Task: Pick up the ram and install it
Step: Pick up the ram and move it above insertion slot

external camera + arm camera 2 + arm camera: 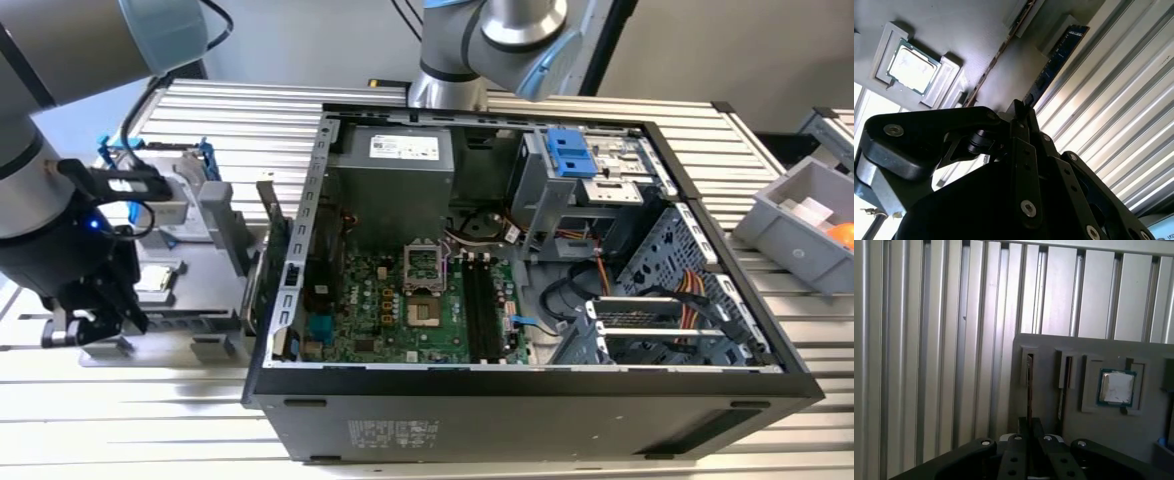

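- In the exterior view's lower left: gripper (96, 325) low over the grey fixture plate (214, 265), beside the open computer case (534, 400).
- In both wrist views: jaws drawn close together with the ram (1030, 382) between them, seemingly clamped on its thin edge. Ram on edge above its holder slot on the plate, already lifted clear.
- Risk of slipping: hold taken on a narrow edge only, so the long stick is likely to tilt or swing.
- Risk of knocking the neighbouring upright card (1067, 385), just beside the ram; processor chip (1116, 388) farther along.
- Risk at the dark memory slots (483, 300) mid-case: a tilted ram is unlikely to seat and could damage its contacts.
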